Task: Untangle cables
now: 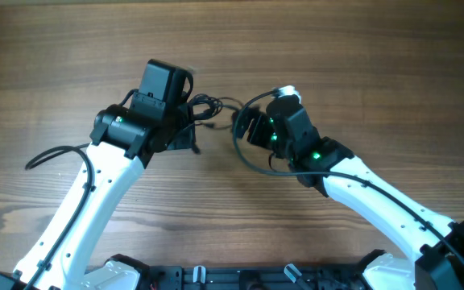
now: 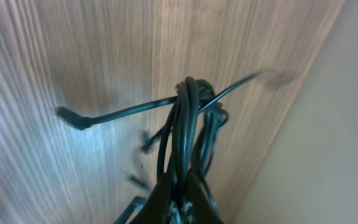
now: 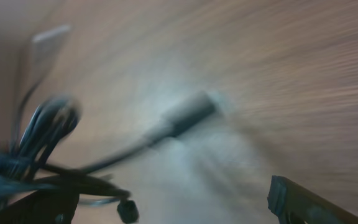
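The wood-grain table (image 1: 361, 64) has bunched black cables (image 1: 208, 104) over its middle; contact unclear.

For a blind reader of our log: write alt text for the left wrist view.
A bunch of thin black cables is pinched in the shut left gripper over a wooden table. One strand sticks out left, ending in a plug.
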Action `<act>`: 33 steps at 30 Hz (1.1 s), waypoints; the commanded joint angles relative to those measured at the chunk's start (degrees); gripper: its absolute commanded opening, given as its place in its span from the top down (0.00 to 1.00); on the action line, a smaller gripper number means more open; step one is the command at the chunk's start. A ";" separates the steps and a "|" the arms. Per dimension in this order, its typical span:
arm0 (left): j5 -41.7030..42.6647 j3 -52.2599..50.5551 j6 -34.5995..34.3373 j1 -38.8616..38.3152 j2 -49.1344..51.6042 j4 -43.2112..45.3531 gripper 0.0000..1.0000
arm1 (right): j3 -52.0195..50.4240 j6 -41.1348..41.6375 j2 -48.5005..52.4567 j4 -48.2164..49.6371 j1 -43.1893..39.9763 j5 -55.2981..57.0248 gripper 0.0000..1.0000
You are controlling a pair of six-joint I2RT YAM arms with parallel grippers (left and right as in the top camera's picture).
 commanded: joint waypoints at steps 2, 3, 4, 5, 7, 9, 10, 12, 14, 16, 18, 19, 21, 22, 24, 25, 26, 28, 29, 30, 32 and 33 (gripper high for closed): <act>12.07 0.79 -0.92 -0.17 -0.09 0.33 0.96 | 0.04 6.19 5.88 -0.83 0.07 14.75 0.00; 12.04 0.79 -0.68 -0.15 -0.09 0.33 0.96 | 0.04 6.21 6.71 -2.08 -0.09 15.13 0.00; 12.07 0.79 -0.48 -0.15 -0.11 0.33 0.96 | 0.04 6.23 6.97 -4.31 -0.74 16.35 0.00; 12.04 0.79 -0.20 -0.15 -0.20 0.33 0.96 | 0.04 6.23 6.95 -5.95 -1.62 17.70 0.00; 10.67 0.81 1.07 0.83 -0.20 0.35 0.96 | 0.04 6.25 6.95 -9.40 -4.76 18.16 0.00; 9.66 0.81 4.02 3.76 -0.20 0.68 0.96 | 0.04 6.32 6.95 -14.51 -8.83 16.59 0.00; 9.68 0.81 4.28 5.44 -0.20 0.76 0.96 | 0.04 6.21 6.93 -16.63 -10.64 15.19 0.00; 9.68 0.81 5.60 9.29 -0.20 0.79 0.96 | 0.04 4.13 6.51 -21.75 -14.75 9.25 0.00; 9.68 0.81 10.97 10.58 -0.20 1.77 0.96 | 0.07 -6.71 6.16 -21.33 -16.55 1.31 0.00; 9.53 0.81 24.63 10.51 -0.20 5.16 0.96 | 0.07 -15.98 5.44 -20.94 -16.81 -3.67 0.00; 8.66 0.81 41.81 10.51 -0.20 7.26 0.96 | 0.07 -21.20 3.61 -20.02 -16.83 -8.35 0.00; 8.48 0.81 48.74 10.51 -0.20 7.58 0.96 | 0.07 -22.32 2.21 -19.39 -16.98 -10.71 0.00; 8.39 0.81 60.39 10.38 -0.20 7.98 0.96 | 0.07 -22.23 -1.31 -17.14 -18.32 -14.75 0.00; 8.90 0.81 65.55 10.23 -0.20 7.78 0.96 | 0.07 -22.25 -2.67 -15.26 -19.17 -17.38 0.00; 11.85 0.81 77.44 10.01 -0.20 7.41 0.96 | 0.07 -21.22 -3.80 -9.81 -20.94 -24.59 0.00; 14.69 0.81 82.49 9.97 -0.20 7.21 0.96 | 0.07 -20.37 -3.69 -5.44 -21.66 -30.77 0.00; 22.08 0.81 90.23 9.97 -0.20 7.08 0.96 | 0.07 -20.79 -3.39 -0.37 -21.84 -37.24 0.00; 33.53 0.81 100.48 9.97 -0.20 7.04 0.96 | 0.07 -20.81 -3.39 4.42 -21.81 -42.25 0.00; 37.22 0.81 103.54 9.97 -0.20 7.06 0.96 | 0.07 -20.79 -3.39 6.25 -21.81 -44.06 0.00; 37.35 0.81 103.95 9.97 -0.20 7.08 0.96 | 0.07 -20.76 -3.39 6.88 -21.81 -45.07 0.00; 37.40 0.81 103.91 9.97 -0.20 7.06 0.96 | 0.04 -20.98 -3.39 7.06 -21.77 -47.10 0.00; 37.55 0.81 103.91 9.97 -0.20 7.04 0.96 | 0.04 -21.09 -3.39 6.97 -21.59 -47.87 0.00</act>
